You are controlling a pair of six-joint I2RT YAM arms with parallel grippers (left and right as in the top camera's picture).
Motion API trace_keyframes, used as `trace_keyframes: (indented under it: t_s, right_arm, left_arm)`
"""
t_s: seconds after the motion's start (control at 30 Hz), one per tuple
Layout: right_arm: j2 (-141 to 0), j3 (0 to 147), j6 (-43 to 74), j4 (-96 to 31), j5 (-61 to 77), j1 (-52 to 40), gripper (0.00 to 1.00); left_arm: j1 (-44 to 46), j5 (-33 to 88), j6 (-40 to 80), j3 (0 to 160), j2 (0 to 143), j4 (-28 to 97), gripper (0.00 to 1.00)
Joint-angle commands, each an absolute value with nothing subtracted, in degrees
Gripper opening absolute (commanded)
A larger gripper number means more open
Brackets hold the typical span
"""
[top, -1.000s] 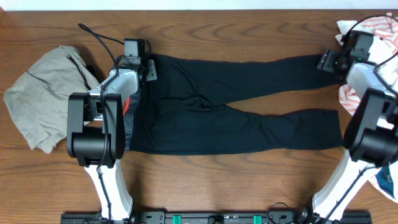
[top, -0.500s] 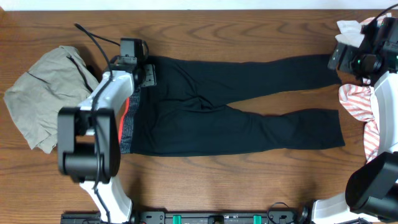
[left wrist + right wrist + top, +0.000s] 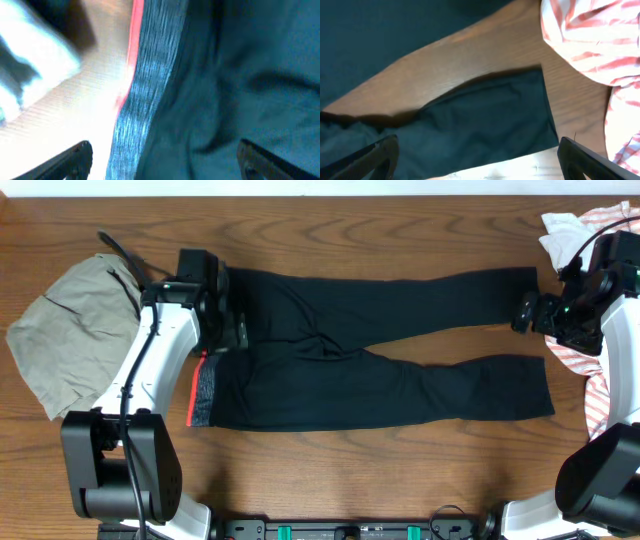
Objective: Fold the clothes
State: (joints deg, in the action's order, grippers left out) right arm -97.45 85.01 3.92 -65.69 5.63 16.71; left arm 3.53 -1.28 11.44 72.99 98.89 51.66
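The left arm rises from the near left corner of the surface and bends its white forearm inward. The left end effector hangs over the waist end of the leggings. In its wrist view the left end effector has its two dark fingertips far apart with nothing clamped between them. The waistband runs right under the gap. The right arm comes in from the right edge and points left. The right end effector sits just beside a leg cuff. The right end effector is also spread wide and grips nothing. One cuff end of dark cloth lies just ahead of it on bare wood.

There is one pair of leggings, laid flat with two narrow legs stretching from the left end effector toward the right one. The upper leg and lower leg part into a slim V. One khaki-grey garment lies crumpled on the outer side of the left end effector. One red and white striped garment is bunched just behind the right one.

The leggings are smooth, matte black and stretchy-looking, with soft creases at the crotch. The waistband is grey with a fine streaked pattern and a thin red edge. The khaki cloth looks stiffer and rumpled. The surface is brown wood with a clear grain.
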Motion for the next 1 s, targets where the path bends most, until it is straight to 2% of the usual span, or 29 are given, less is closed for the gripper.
trace_keyframes:
  t_s: [0.0, 0.47, 0.77, 0.97]
  right_arm:
    - [-97.47, 82.56, 6.52, -66.02, 5.72, 17.10, 0.99]
    - [-97.47, 63.37, 12.21, -55.18, 4.56, 20.80, 0.99]
    - [-97.47, 62.00, 12.16, -51.99, 4.54, 21.15, 0.99]
    - [-97.47, 62.00, 12.16, -51.59, 4.56, 21.15, 0.99]
  left_arm:
    - [3.22, -1.06, 17.23, 69.84, 98.70, 55.13, 0.93]
    - [3.18, -0.47, 20.73, 53.71, 94.28, 53.49, 0.93]
    - [0.32, -0.45, 31.29, 42.33, 83.11, 43.99, 0.93]
    - [-2.15, 2.15, 37.28, 38.24, 82.35, 37.87, 0.93]
